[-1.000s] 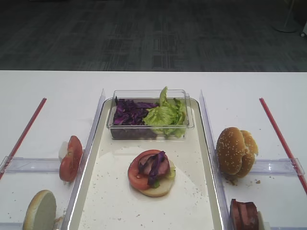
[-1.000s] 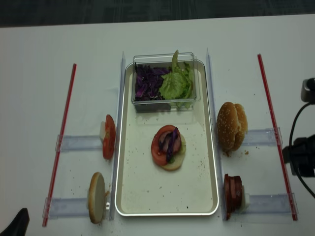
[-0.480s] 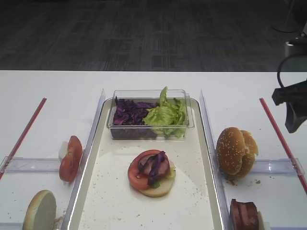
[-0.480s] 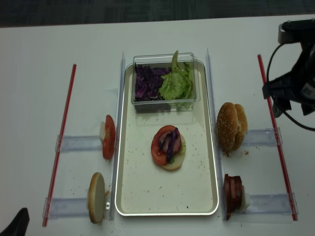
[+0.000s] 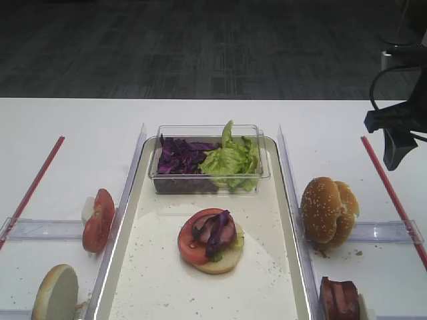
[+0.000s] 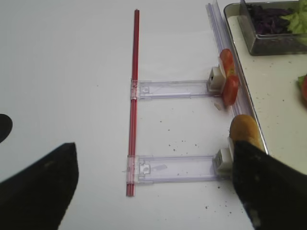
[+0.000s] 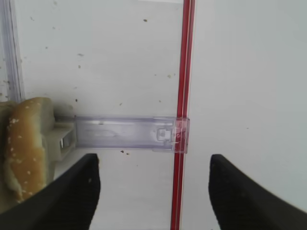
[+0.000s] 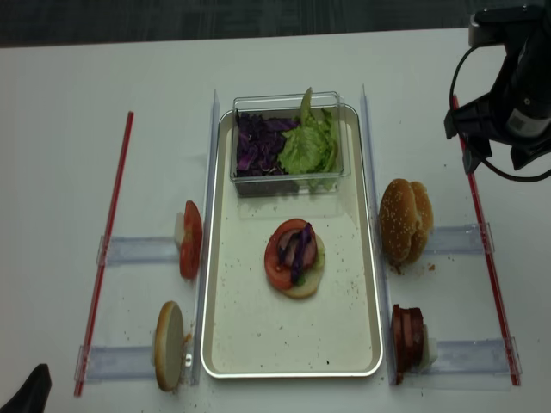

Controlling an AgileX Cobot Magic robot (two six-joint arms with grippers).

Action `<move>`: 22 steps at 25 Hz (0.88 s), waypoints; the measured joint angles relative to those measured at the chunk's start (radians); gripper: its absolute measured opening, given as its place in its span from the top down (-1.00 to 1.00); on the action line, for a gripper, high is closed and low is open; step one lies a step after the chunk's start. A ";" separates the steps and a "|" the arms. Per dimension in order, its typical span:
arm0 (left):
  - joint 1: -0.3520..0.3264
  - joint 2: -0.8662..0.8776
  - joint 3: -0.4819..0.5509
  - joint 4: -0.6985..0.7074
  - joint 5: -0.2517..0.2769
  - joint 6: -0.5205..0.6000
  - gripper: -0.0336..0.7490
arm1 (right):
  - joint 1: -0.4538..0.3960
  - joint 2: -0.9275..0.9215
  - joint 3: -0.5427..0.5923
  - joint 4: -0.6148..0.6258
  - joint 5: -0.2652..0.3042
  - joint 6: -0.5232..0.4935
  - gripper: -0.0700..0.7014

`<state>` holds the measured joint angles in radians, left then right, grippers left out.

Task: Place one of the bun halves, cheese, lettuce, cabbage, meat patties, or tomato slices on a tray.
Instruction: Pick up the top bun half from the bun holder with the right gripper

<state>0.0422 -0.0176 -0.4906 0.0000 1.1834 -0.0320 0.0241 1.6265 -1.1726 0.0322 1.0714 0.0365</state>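
The sesame-seeded bun top [image 5: 320, 210] [image 8: 398, 219] stands on edge on a clear holder right of the tray [image 5: 160, 273] [image 8: 250, 335]. My right gripper [image 5: 399, 143] [image 8: 486, 155] [image 7: 153, 163] hovers open and empty beyond it, over the red strip; the bun top [image 7: 26, 143] shows at the right wrist view's left edge. On the tray lies a bun base with tomato and cabbage [image 5: 210, 240]. Cabbage [image 5: 180, 155] and lettuce [image 5: 230, 160] fill a clear tub. Tomato slices [image 5: 98, 220] [image 6: 229, 81] and meat patties [image 5: 339, 299] stand on holders. My left gripper [image 6: 153, 148] is open and empty. No cheese is in view.
A pale bun half [image 5: 57, 293] [image 6: 245, 132] stands on a holder at the tray's near left. Red strips [image 8: 108, 249] [image 8: 482, 232] run along both sides, joined to clear holders [image 7: 124, 134]. Clear rails flank the tray. Crumbs dot the table.
My right arm has come into view from the right edge and moved toward the far side of the table, a little leftward. The food and the left gripper have not moved.
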 joint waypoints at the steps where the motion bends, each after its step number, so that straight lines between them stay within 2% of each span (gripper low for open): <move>1: 0.000 0.000 0.000 0.000 0.000 0.000 -0.61 | 0.000 0.001 0.000 0.002 0.000 -0.003 -0.50; 10: 0.000 0.000 0.000 0.000 0.000 0.000 -0.61 | 0.000 0.001 -0.002 0.161 0.009 -0.093 -0.50; 18: 0.000 0.000 0.000 0.000 0.000 0.000 -0.61 | 0.000 0.001 -0.002 0.231 0.029 -0.144 -0.50; 22: 0.000 0.000 0.000 0.000 0.000 0.000 -0.61 | 0.048 0.001 -0.002 0.233 0.026 -0.151 -0.50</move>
<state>0.0422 -0.0176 -0.4906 0.0000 1.1834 -0.0320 0.0722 1.6272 -1.1749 0.2655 1.0969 -0.1141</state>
